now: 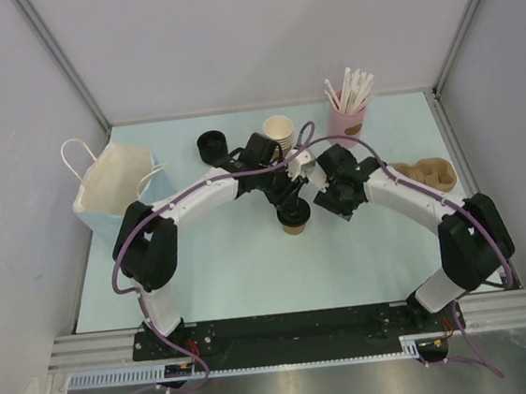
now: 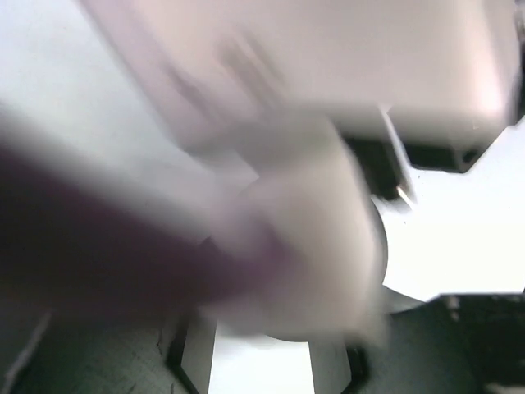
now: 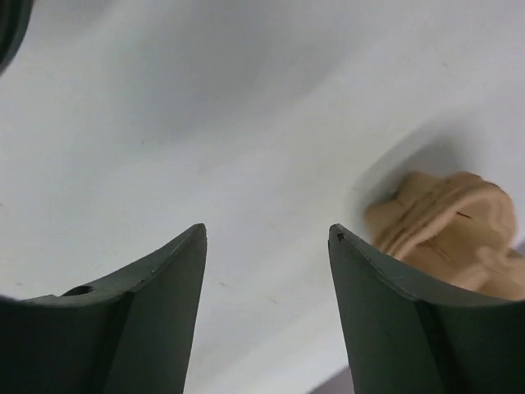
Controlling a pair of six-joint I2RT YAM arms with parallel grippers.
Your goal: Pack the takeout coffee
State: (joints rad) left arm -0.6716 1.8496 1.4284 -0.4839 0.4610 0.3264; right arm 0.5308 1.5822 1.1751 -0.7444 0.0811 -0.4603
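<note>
The takeout coffee (image 1: 294, 216) stands upright in the middle of the bench (image 1: 252, 273) with its black lid on, between the two arms. The left fingers (image 1: 285, 196) hang at its far edge. That wrist's view is all blur, so I cannot tell whether they grip. The right fingers (image 3: 156, 283) are spread apart around nothing, and a pulp cup carrier (image 3: 447, 234) lies just to their right.

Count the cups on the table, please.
3 at least: the takeout coffee in the centre, the pink cup at back right, the cup stack at the back centre, where nested cups may be hidden.
</note>
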